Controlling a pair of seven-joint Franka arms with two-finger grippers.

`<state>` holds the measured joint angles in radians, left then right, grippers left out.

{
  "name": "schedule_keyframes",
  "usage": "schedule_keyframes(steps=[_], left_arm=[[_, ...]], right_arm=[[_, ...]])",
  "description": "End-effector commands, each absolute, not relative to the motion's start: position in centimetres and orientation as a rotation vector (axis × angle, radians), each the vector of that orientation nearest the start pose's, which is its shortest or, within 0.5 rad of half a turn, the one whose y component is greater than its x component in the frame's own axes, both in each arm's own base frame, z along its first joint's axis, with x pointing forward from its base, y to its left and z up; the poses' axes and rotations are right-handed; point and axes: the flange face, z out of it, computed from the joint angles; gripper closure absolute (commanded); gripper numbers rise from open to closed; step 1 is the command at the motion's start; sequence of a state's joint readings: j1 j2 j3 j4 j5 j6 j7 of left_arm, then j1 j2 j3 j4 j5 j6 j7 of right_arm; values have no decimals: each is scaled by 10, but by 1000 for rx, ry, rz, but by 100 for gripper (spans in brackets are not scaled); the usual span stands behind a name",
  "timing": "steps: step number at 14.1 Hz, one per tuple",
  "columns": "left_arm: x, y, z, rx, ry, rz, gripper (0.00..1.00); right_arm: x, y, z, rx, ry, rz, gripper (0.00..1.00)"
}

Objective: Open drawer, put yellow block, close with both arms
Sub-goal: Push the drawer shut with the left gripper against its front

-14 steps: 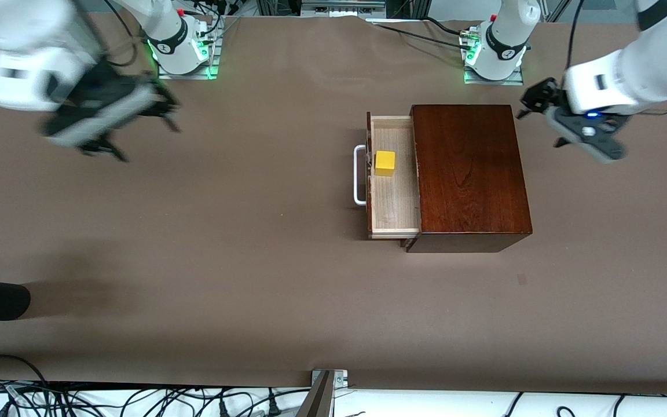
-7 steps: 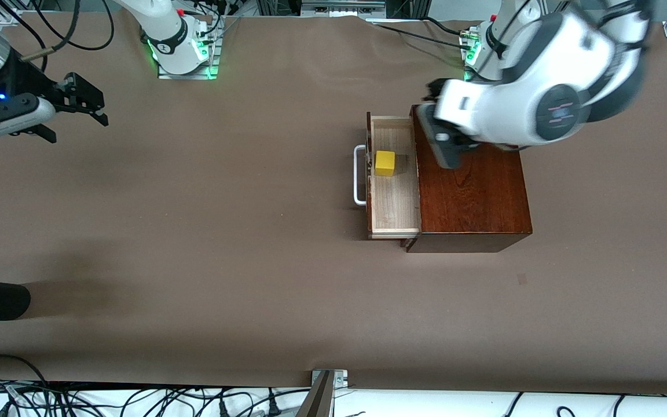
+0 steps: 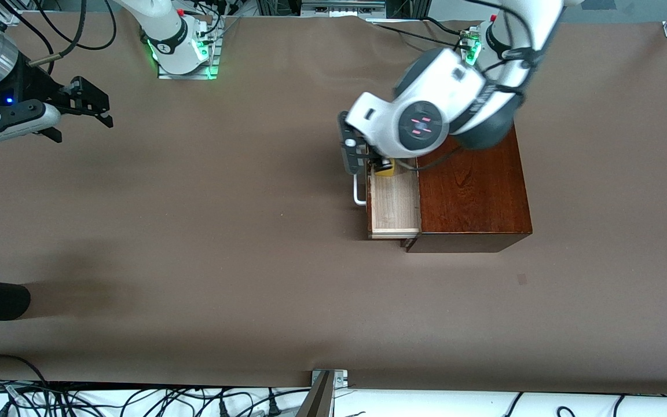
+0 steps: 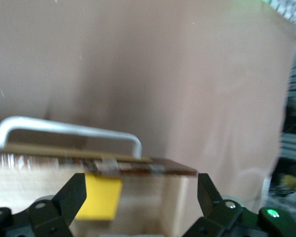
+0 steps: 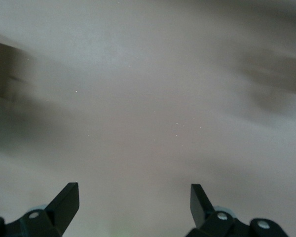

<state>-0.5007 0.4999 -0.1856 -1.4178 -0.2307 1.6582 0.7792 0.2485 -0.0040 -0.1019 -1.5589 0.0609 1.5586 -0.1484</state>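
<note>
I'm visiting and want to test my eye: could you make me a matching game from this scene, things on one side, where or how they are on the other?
Things:
1. yellow block
2. drawer
3. left claw
4. right claw

States:
A. pulled out of the wooden box
B. open, over bare table at the right arm's end
C. lying in the drawer
D. open, over the drawer's front

Pairs: 1-C, 2-A, 3-D, 4-B

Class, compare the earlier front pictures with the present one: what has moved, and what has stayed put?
The left pincer swung from beside the wooden box across it to over the open drawer, open above the yellow block. The right pincer drew back toward its table end, open, holding nothing. Drawer, block and box stayed in place.
</note>
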Motion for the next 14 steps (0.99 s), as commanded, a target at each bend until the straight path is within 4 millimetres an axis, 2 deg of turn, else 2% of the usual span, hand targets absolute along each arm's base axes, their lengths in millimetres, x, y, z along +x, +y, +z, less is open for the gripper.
schedule_keyframes(steps=[1,3,5,8,11,14], left_arm=[[516,-468,374,-2375,2380,251,0],[505,-491,340,-2290,2404,246,0],[496,-498,312,-2249,2411,311,0],[498,-475,291,-2171,2365,452,0],[502,-449,292,-2053,2289,614,0],[508,-422,287,-2074,2231,762,0]], right_arm=[[539,89,633,-3070,-442,-1,0],[538,88,636,-3069,-444,-11,0],[537,88,637,-3069,-444,-13,0],[537,88,640,-3074,-450,-23,0],[537,102,640,-3083,-472,-44,0],[538,107,642,-3090,-485,-59,0]])
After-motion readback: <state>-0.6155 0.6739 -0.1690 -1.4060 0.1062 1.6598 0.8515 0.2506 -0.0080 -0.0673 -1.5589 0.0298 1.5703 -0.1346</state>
